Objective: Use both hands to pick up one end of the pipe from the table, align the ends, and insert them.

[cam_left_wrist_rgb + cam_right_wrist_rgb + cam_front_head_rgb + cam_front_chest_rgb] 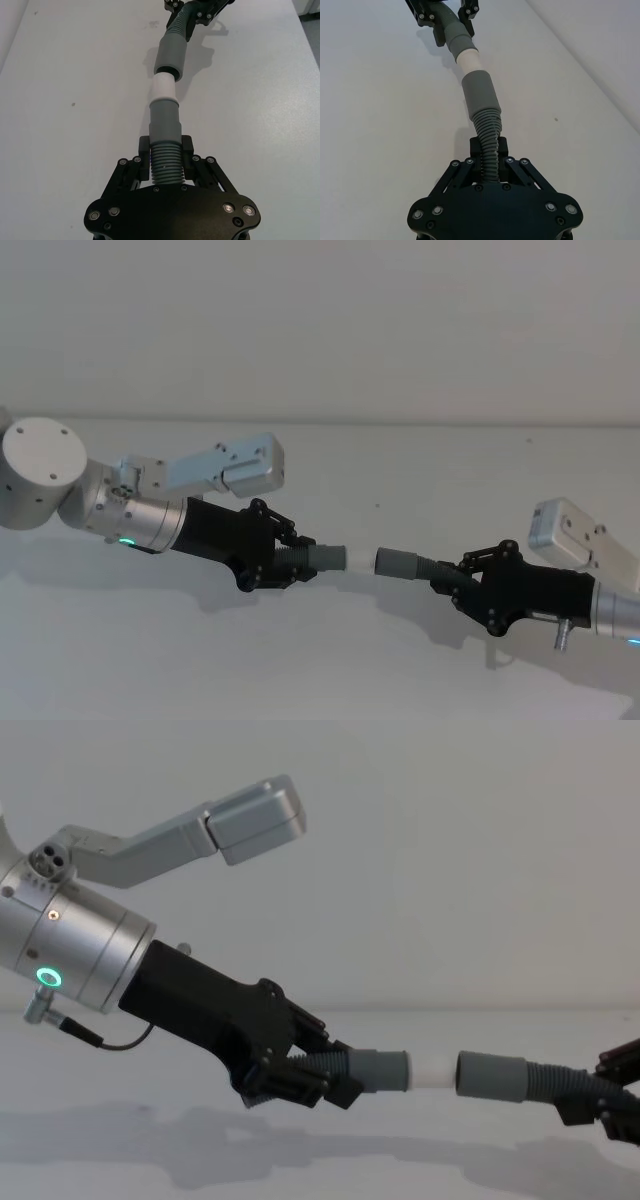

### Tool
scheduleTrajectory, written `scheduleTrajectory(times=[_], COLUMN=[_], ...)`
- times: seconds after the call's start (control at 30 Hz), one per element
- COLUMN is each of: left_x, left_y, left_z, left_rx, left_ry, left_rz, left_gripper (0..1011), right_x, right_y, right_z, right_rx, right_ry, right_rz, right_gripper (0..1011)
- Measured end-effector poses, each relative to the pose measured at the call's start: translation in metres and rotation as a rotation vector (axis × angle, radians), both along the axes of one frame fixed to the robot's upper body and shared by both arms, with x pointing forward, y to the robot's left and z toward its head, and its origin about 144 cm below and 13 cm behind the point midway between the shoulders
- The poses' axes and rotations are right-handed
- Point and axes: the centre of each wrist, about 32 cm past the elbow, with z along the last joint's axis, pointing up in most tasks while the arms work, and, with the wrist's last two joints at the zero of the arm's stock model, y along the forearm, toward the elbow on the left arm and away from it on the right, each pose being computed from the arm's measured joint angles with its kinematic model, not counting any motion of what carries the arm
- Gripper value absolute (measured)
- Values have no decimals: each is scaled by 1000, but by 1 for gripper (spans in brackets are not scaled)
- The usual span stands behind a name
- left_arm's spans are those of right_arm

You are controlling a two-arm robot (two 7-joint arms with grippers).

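Note:
Two ribbed dark-grey pipe pieces hang above the white table, nearly in one line. My left gripper is shut on the ribs of the left pipe piece. Its grey cuff ends in a white tip. My right gripper is shut on the right pipe piece, whose grey cuff faces the other. The white tip reaches the mouth of the right cuff; whether it is inside, I cannot tell.
The table's back edge meets a plain white wall. A small dark speck marks the surface behind the pipes. Shadows of both arms lie on the table under them.

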Motion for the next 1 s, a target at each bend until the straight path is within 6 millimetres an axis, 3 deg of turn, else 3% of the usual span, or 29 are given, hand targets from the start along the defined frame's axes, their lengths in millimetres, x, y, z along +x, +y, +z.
scheduleTrajectory(times=[1.0], left_x=[-10], left_y=[2], left_z=[0], left_rx=[-6], left_ry=[0], left_rz=[18], left_gripper=[343], right_x=[-2], right_y=[7], right_z=[-3], right_rx=[18], right_ry=[5], right_rz=[4], right_gripper=[153])
